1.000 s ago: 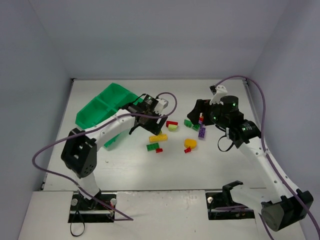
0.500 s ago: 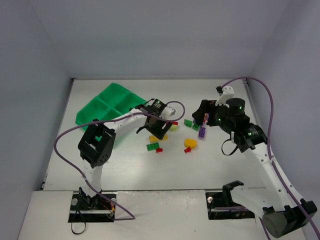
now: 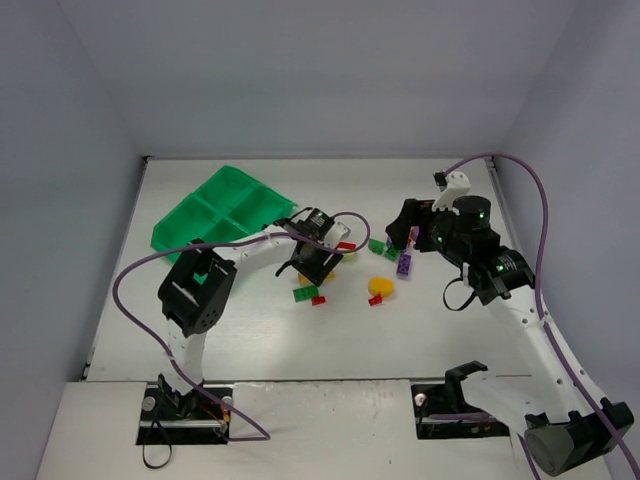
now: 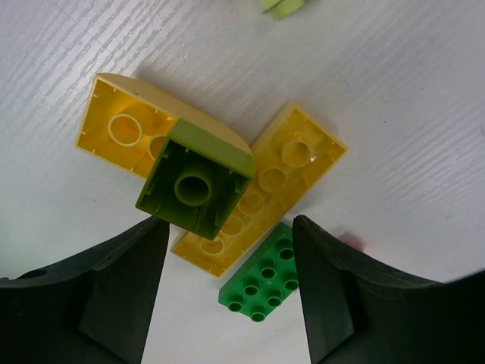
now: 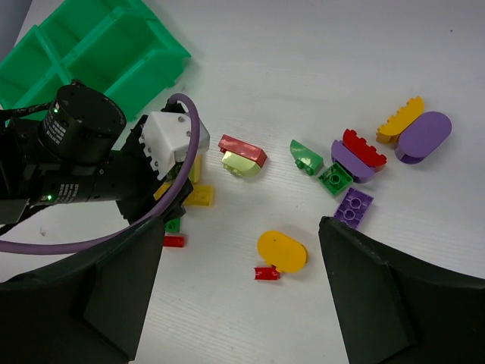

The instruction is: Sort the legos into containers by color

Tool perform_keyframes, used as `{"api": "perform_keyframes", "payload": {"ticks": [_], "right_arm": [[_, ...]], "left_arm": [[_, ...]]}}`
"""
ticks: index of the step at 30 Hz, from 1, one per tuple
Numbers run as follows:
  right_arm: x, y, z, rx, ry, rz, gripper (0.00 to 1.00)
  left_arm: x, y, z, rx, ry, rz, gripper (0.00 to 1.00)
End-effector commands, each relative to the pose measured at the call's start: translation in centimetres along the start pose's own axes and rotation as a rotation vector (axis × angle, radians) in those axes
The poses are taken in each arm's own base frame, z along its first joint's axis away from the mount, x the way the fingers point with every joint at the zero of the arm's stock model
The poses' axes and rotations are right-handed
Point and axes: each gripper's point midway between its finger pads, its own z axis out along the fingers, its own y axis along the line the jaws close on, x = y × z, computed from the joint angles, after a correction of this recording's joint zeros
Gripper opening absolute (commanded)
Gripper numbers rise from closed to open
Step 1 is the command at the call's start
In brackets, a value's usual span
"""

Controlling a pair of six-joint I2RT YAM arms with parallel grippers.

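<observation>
My left gripper (image 3: 312, 262) is open, low over a cluster of legos. In the left wrist view its fingers (image 4: 114, 296) flank a small green plate (image 4: 261, 287). Just beyond lie a long yellow brick (image 4: 265, 186), a curved yellow brick (image 4: 121, 133) and an olive-green brick (image 4: 193, 186) resting on them. My right gripper (image 3: 405, 225) is open and empty, held high over a yellow oval piece (image 5: 282, 251) and a small red brick (image 5: 266, 273). The green four-compartment tray (image 3: 215, 210) stands at the back left.
More legos lie right of centre: a red-and-lime pair (image 5: 242, 154), green bricks (image 5: 334, 179), a purple plate (image 5: 353, 207), a purple-and-red pair (image 5: 356, 155), and a yellow and purple pair (image 5: 413, 129). A small red brick (image 5: 173, 241) lies by the left gripper. The left arm's cable loops above.
My left gripper has moved almost straight down over the yellow bricks. My right arm shifted slightly to the right, then held still.
</observation>
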Motion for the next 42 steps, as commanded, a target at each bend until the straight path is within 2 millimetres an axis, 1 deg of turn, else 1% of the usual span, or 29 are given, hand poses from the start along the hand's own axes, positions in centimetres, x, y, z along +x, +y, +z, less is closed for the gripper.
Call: {"api": "perform_keyframes", "payload": {"ticks": [1, 2, 6, 7, 9, 10, 12, 13, 14, 16, 17, 18, 19, 20, 23, 26, 28, 29, 30, 33, 34, 35, 36, 37, 38, 39, 40, 41, 42], "right_arm": [[-1.7, 0.1, -0.5, 0.002, -0.063, -0.011, 0.8], [-1.7, 0.0, -0.5, 0.002, -0.063, -0.013, 0.8], [-1.7, 0.1, -0.8, 0.001, -0.067, -0.015, 0.8], [-1.6, 0.0, -0.8, 0.003, -0.066, -0.014, 0.8], [-1.4, 0.0, -1.0, 0.002, -0.068, -0.013, 0.8], [-1.6, 0.1, -1.2, 0.0, -0.075, -0.014, 0.8], [-1.5, 0.0, -1.3, 0.0, -0.074, -0.012, 0.8], [-1.4, 0.0, -1.3, 0.0, -0.074, -0.012, 0.8], [-1.4, 0.1, -1.3, -0.001, -0.073, -0.012, 0.79], [-1.3, 0.1, -1.3, -0.004, -0.071, -0.012, 0.8], [-1.3, 0.1, -1.3, -0.006, -0.069, -0.011, 0.8], [-1.3, 0.2, -1.3, -0.01, -0.069, -0.011, 0.8], [-1.3, 0.3, -1.3, -0.014, -0.066, -0.009, 0.8], [-1.4, 0.3, -1.3, -0.016, -0.067, -0.009, 0.8], [-1.4, 0.4, -1.3, -0.017, -0.067, -0.008, 0.8], [-1.2, 0.4, -1.4, -0.021, -0.069, -0.002, 0.79], [-1.0, 0.5, -1.5, -0.025, -0.065, 0.001, 0.79], [-1.0, 0.5, -1.6, -0.027, -0.067, 0.004, 0.79], [-1.0, 0.6, -1.7, -0.031, -0.068, 0.003, 0.79], [-1.1, 0.6, -2.0, -0.028, -0.075, 0.001, 0.79], [-1.3, 0.6, -2.0, -0.03, -0.081, 0.0, 0.79], [-1.4, 0.6, -2.1, -0.028, -0.081, 0.0, 0.79], [-1.4, 0.6, -2.1, -0.027, -0.083, -0.001, 0.79], [-1.5, 0.7, -2.2, -0.028, -0.086, 0.0, 0.79], [-1.5, 0.7, -2.2, -0.028, -0.086, -0.002, 0.79], [-1.6, 0.7, -2.2, -0.028, -0.087, -0.002, 0.79], [-1.6, 0.7, -2.2, -0.028, -0.087, -0.002, 0.79], [-1.6, 0.7, -2.2, -0.027, -0.085, -0.001, 0.79], [-1.6, 0.7, -2.1, -0.029, -0.086, 0.0, 0.79]], "left_arm": [[-2.8, 0.2, -0.7, -0.03, -0.11, -0.015, 0.6], [-3.0, 0.2, -0.6, -0.03, -0.117, -0.014, 0.57], [-3.3, 0.1, -0.4, -0.027, -0.13, -0.018, 0.5], [-3.0, 0.0, -0.2, -0.024, -0.124, -0.021, 0.43], [-2.8, -0.1, -0.3, -0.02, -0.129, -0.025, 0.37], [-2.3, -0.1, -0.1, -0.02, -0.123, -0.03, 0.31], [-2.0, -0.2, -0.3, -0.016, -0.126, -0.03, 0.29], [-2.0, -0.2, -0.5, -0.014, -0.132, -0.032, 0.25], [-1.6, -0.3, -0.6, -0.012, -0.129, -0.034, 0.23], [-1.2, -0.4, -0.7, -0.007, -0.124, -0.038, 0.23], [-0.9, -0.4, -0.5, -0.007, -0.115, -0.04, 0.26], [-0.7, -0.3, -0.4, -0.012, -0.111, -0.044, 0.29], [-0.4, -0.3, -0.2, -0.013, -0.095, -0.049, 0.37], [-0.3, -0.3, -0.1, -0.013, -0.092, -0.053, 0.41], [0.2, -0.3, 0.2, -0.02, -0.065, -0.064, 0.46], [0.3, -0.2, 0.6, -0.05, -0.058, -0.063, 0.48], [0.4, 0.0, 0.6, -0.062, -0.059, -0.073, 0.48], [0.2, 0.0, 0.5, -0.062, -0.065, -0.074, 0.46], [0.1, 0.0, 0.4, -0.063, -0.071, -0.079, 0.32], [-1.2, 0.3, -1.8, -0.086, -0.134, -0.093, 0.1], [-2.2, 0.4, -3.5, -0.092, -0.178, -0.094, 0.07], [-2.8, 0.7, -4.7, -0.108, -0.202, -0.096, 0.05], [-2.8, 1.1, -5.9, -0.137, -0.206, -0.096, 0.04], [-4.1, 1.4, -8.5, -0.155, -0.269, -0.092, 0.02], [-4.4, 2.1, -10.0, -0.188, -0.291, -0.094, 0.02], [-4.8, 2.3, -12.6, -0.205, -0.333, -0.088, 0.02], [-5.5, 2.8, -14.4, -0.225, -0.374, -0.09, 0.02], [-5.7, 3.7, -16.0, -0.263, -0.395, -0.086, 0.02], [-6.2, 4.4, -18.5, -0.283, -0.449, -0.097, 0.02]]}}
